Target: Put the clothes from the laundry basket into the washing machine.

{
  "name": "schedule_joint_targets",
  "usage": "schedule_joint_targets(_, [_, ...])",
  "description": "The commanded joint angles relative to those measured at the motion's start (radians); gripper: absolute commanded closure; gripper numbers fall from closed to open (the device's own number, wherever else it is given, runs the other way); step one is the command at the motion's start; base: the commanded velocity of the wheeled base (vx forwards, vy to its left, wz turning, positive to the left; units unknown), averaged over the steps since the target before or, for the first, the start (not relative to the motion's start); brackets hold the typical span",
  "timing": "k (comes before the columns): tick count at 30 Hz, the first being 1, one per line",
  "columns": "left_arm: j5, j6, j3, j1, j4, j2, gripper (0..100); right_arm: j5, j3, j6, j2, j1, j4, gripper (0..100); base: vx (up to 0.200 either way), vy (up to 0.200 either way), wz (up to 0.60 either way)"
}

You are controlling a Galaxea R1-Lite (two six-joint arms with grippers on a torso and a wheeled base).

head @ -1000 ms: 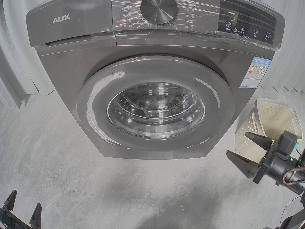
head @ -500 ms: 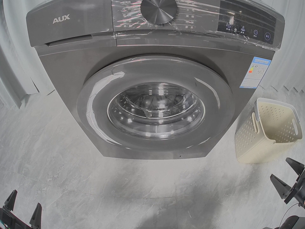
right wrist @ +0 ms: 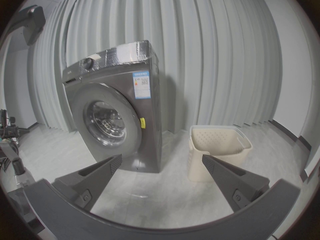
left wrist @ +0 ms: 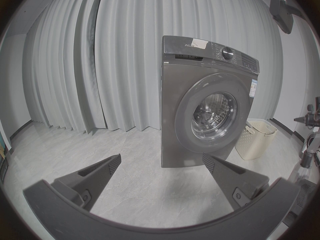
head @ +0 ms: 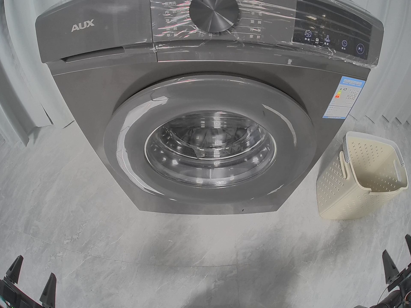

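The grey washing machine stands straight ahead with its round glass door shut. The cream perforated laundry basket sits on the floor at the machine's right side, and its inside looks bare. My left gripper hangs low at the near left, open and holding nothing. My right gripper is low at the near right, in front of the basket, open and holding nothing. The left wrist view has the machine and basket beyond my open left gripper. The right wrist view has the basket beyond my open right gripper.
Pale pleated curtains run behind the machine. Grey marbled floor lies open between me and the door. A yellow tab sits at the door's right edge.
My right gripper has drawn back and down from beside the basket to the lower right corner, still open. The left gripper, machine and basket have stayed put.
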Motion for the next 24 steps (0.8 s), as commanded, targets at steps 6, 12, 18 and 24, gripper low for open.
schedule_joint_targets(6, [0.000, -0.003, 0.018, 0.000, 0.000, -0.012, 0, -0.001, 0.020, 0.018, -0.115, -0.053, 0.124, 0, 0.000, 0.000, 0.00])
schedule_joint_targets(12, [0.000, -0.002, 0.018, 0.002, -0.002, -0.013, 0, 0.018, 0.020, -0.012, -0.115, -0.054, 0.124, 0, 0.000, 0.000, 0.00])
schedule_joint_targets(18, [0.000, -0.002, 0.018, 0.002, -0.002, -0.013, 0, 0.027, 0.020, -0.010, -0.117, -0.053, 0.124, 0, 0.000, 0.000, 0.00])
schedule_joint_targets(24, [0.000, -0.002, 0.018, 0.002, -0.002, -0.013, 0, 0.024, 0.020, -0.009, -0.117, -0.053, 0.124, 0, 0.000, 0.000, 0.00])
